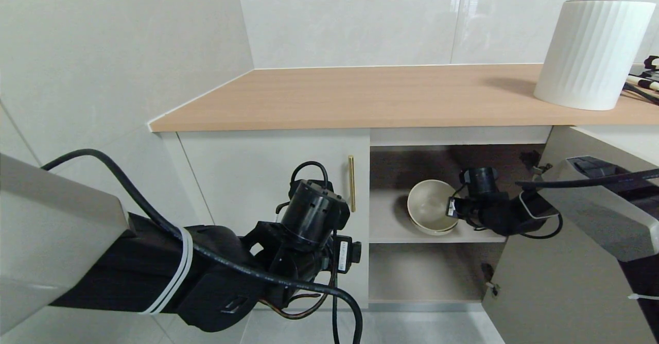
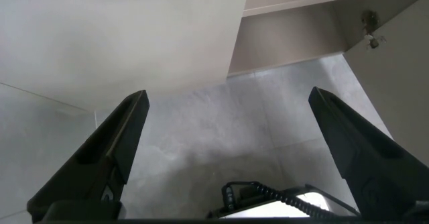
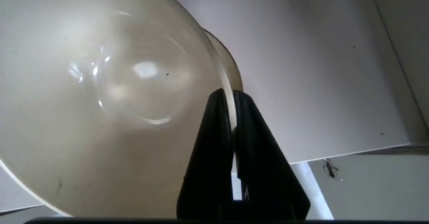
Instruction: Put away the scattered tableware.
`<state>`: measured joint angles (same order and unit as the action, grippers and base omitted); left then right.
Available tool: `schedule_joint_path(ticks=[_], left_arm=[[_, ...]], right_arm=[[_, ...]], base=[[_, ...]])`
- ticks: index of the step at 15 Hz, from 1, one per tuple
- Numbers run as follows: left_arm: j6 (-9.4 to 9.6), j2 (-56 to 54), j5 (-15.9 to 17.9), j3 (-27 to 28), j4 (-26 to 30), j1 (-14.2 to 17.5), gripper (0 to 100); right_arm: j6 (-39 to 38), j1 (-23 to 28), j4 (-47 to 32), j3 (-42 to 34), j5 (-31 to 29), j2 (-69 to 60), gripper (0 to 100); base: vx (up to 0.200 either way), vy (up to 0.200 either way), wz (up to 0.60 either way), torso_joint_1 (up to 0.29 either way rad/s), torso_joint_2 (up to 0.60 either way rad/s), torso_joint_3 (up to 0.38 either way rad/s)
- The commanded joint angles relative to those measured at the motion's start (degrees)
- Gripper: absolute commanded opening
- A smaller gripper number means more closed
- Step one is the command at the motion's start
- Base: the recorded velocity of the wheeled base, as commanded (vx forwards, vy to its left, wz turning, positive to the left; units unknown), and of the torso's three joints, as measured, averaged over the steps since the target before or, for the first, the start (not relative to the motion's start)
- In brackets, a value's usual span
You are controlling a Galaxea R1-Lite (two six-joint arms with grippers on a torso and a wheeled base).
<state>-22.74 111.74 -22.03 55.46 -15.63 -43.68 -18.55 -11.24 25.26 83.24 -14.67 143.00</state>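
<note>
A cream bowl is tilted on top of another bowl on the middle shelf of the open cabinet. My right gripper is inside the cabinet, shut on the upper bowl's rim. In the right wrist view the fingers pinch the rim of the cream bowl, with the lower bowl's rim behind. My left gripper hangs open over the grey floor, low in front of the shut cabinet door, holding nothing.
The right cabinet door stands swung open. A gold handle marks the shut left door. On the wooden counter stands a white ribbed cylinder, with utensils at the far right. The bottom shelf is bare.
</note>
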Motion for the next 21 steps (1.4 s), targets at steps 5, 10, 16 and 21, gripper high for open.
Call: schedule_joint_path(ticks=[5,10,16,21], left_arm=[[-0.20,0.1,0.0,0.1,0.0,0.0,100],[-1.79,-1.2,-0.1,0.0,-4.5,2.3,100],[5.51,-13.5,5.1,-12.7,-4.1,12.0,100],[5.51,-22.7,7.4,-24.9,-4.0,13.2,100]], right_arm=[[0.0,-0.2,0.0,-0.4,0.1,0.1,100],[-2.2,-1.9,-5.9,-8.4,0.9,-8.7,100],[-6.4,-5.8,-29.6,-19.3,14.0,-34.9,100],[-6.6,-13.8,-31.0,-34.9,14.2,-50.8,100]], base=[[0.000,0.000,0.00,0.000,0.00,0.000],[0.000,0.000,0.00,0.000,0.00,0.000],[0.000,0.000,0.00,0.000,0.00,0.000],[0.000,0.000,0.00,0.000,0.00,0.000]])
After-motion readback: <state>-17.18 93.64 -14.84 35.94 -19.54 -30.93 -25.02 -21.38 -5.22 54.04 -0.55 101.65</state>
